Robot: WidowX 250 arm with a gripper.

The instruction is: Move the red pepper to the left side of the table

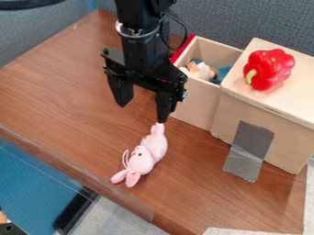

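The glossy red toy pepper, on the flat lid of the pale wooden box, looks light, firm and slippery, so a pinch across its middle should suit the black two-finger gripper, spread wide beside the box.

Box wall between tool and pepper

Lab, seemingly — fabric partitions, taped box

The red pepper is placed on the covered part of the wooden box. With fingers apart, the gripper is held above the brown table, near the pink toy rabbit.
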